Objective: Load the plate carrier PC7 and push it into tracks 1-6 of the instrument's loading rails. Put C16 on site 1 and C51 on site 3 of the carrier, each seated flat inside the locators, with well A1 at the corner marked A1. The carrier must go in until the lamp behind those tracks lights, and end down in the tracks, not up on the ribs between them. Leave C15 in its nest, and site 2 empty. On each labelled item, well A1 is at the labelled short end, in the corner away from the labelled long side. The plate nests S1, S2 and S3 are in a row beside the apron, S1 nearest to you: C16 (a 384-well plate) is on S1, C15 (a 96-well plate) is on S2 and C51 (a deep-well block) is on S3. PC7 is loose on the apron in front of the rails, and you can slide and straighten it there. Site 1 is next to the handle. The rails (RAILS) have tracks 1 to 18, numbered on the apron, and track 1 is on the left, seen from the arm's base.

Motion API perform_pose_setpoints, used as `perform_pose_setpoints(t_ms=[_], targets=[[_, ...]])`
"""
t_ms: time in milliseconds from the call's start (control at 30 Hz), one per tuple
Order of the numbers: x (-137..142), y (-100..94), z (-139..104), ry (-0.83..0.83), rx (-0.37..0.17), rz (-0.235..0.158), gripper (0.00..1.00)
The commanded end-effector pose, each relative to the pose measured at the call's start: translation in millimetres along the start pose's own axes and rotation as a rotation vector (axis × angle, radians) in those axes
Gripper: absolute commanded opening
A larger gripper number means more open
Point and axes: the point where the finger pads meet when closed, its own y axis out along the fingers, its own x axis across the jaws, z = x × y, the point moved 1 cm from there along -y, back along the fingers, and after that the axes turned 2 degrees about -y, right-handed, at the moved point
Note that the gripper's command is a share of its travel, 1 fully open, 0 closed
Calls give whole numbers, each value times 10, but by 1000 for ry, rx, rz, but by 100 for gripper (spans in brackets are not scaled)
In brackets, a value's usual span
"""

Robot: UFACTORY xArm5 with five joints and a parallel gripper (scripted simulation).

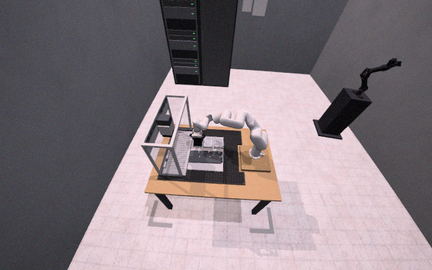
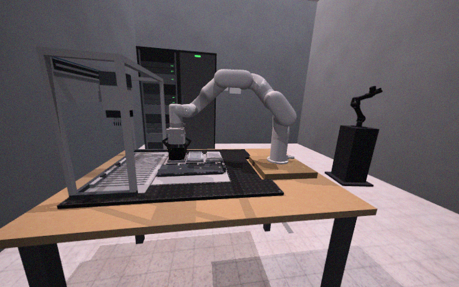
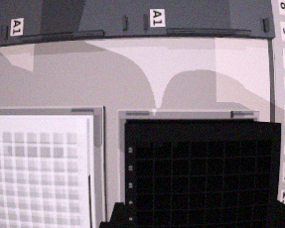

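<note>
My gripper (image 1: 197, 137) (image 2: 176, 147) (image 3: 195, 223) is shut on the black deep-well block C51 (image 1: 198, 142) (image 2: 177, 154) (image 3: 199, 173), which is at nest S3 (image 3: 189, 114). C15 (image 1: 208, 142) (image 2: 195, 156) (image 3: 35, 173), a pale plate, sits in the middle nest. C16 (image 1: 218, 142) (image 2: 213, 155) sits in the nest nearest the arm's base. The dark carrier PC7 (image 1: 206, 156) (image 2: 190, 169) (image 3: 199, 20) lies on the pale apron (image 1: 204, 166) (image 2: 196, 178) (image 3: 65, 84) with no plates on it. Two A1 marks show on it in the wrist view. Any lit lamp is too small to tell.
The ribbed rails (image 1: 179, 147) (image 2: 148, 167) lie beyond the apron, under the instrument's frame (image 1: 157, 145) (image 2: 130, 153). Printed track numbers run along the right edge of the wrist view. A dark perforated mat (image 1: 211, 178) (image 2: 202, 194) surrounds the apron.
</note>
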Motion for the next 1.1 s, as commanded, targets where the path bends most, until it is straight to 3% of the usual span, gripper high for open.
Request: perform_pose_setpoints(t_ms=[0, 1067], targets=[[15, -22, -3, 0, -4, -4, 0], [15, -69, -3, 0, -4, -4, 0]])
